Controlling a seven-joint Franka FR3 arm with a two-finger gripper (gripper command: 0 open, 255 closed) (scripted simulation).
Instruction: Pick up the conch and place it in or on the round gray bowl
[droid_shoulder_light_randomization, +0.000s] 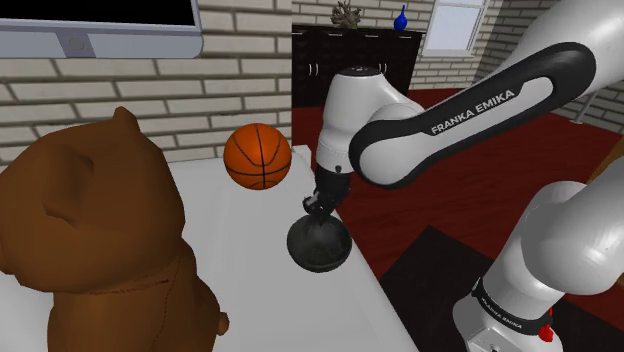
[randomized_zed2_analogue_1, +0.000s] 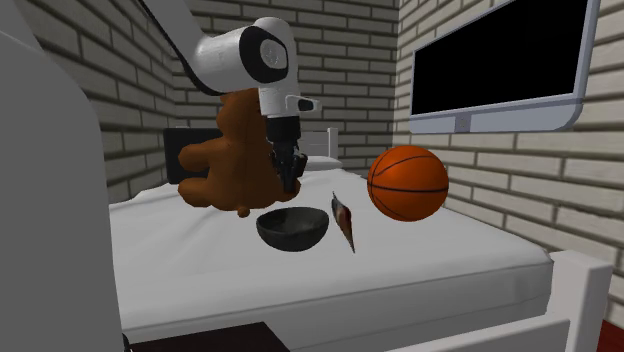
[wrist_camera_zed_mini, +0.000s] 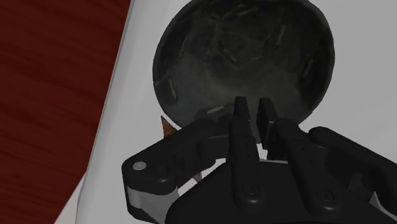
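Observation:
A round dark gray bowl (droid_shoulder_light_randomization: 320, 250) (randomized_zed2_analogue_1: 292, 232) (wrist_camera_zed_mini: 191, 44) sits on the white bed near its edge. My black gripper (droid_shoulder_light_randomization: 318, 208) (randomized_zed2_analogue_1: 291, 185) (wrist_camera_zed_mini: 252, 105) hangs just above the bowl's rim, its fingers drawn together with nothing between them. The conch (randomized_zed2_analogue_1: 343, 222), a slim brown and pale shell, rests on the bed right beside the bowl, on the basketball's side, outside the gripper. In the wrist view a brown tip of the conch (wrist_camera_zed_mini: 167, 127) pokes out past the bowl's rim, next to the hand.
An orange basketball (droid_shoulder_light_randomization: 258, 156) (randomized_zed2_analogue_1: 407, 182) lies beyond the bowl near the brick wall. A big brown teddy bear (droid_shoulder_light_randomization: 90, 240) (randomized_zed2_analogue_1: 225, 165) sits on the bed. The bed's edge and the dark red floor (wrist_camera_zed_mini: 51, 95) run close beside the bowl.

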